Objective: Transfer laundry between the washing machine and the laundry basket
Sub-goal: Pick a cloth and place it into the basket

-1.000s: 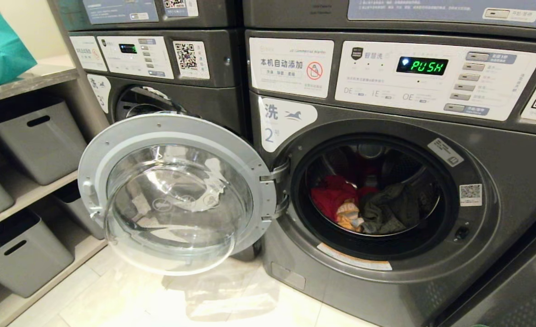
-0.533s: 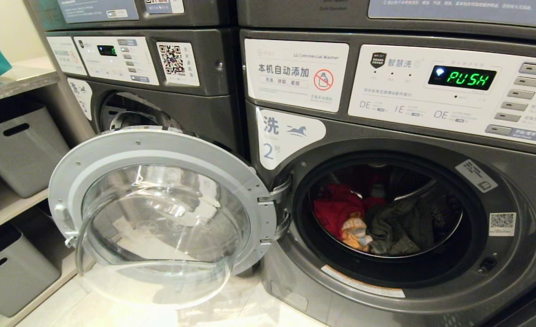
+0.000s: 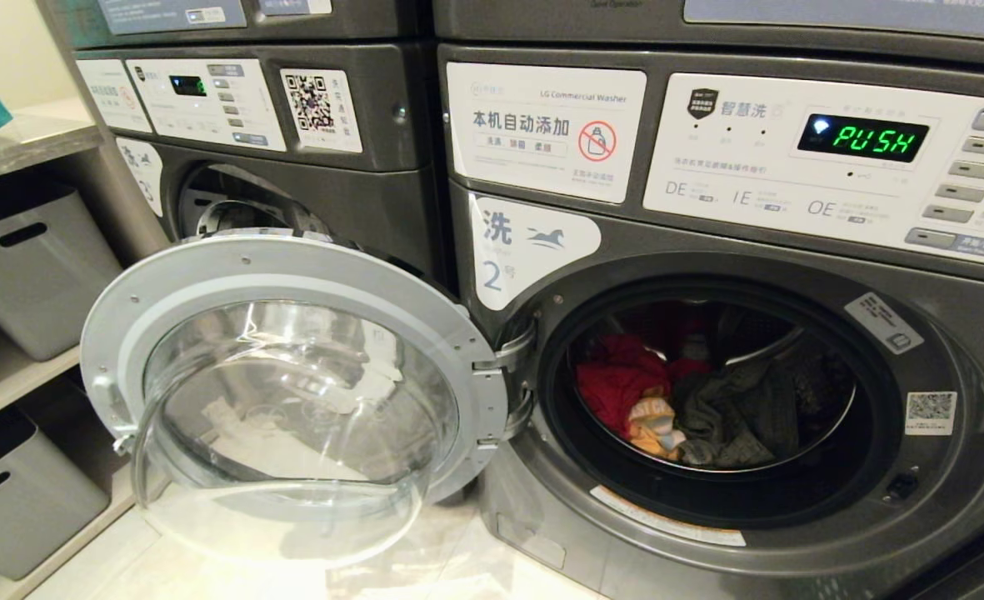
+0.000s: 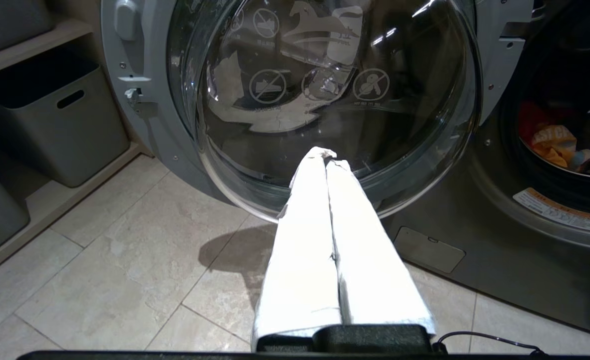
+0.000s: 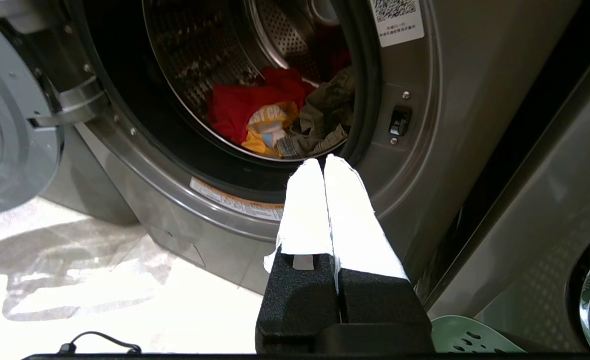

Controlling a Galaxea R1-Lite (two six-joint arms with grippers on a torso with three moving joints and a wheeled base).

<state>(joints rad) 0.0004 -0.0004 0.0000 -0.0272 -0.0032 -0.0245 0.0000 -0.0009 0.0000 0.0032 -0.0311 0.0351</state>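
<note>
Presently, both end effectors are held low before the dark grey front-loading washing machine [image 3: 708, 517], and nothing is grasped by either. The left gripper [image 4: 325, 155], its white-covered fingers pressed together and empty, is pointed at the round silver-framed glass door [image 3: 292, 392], which is swung fully open just ahead of it. The right gripper [image 5: 323, 162], likewise clenched and empty, is aimed at the lower rim of the drum opening, with the laundry lying just beyond and above its fingertips. Inside the perforated steel drum [image 5: 200, 55] a red garment [image 5: 235, 107], a yellow printed cloth [image 5: 267, 127] and a crumpled olive-grey garment [image 5: 324, 117] are heaped together, touching one another. A pale green perforated laundry basket [image 5: 462, 337] is seen behind and beside the right gripper, near the floor. The load is judged to be soft, limp and light, possibly damp and clinging, so pieces may be dragged out together. A raised fold or bunched ridge should be pinched, the olive-grey garment nearest the rim being the readiest hold; the fingers must be opened first.
</note>
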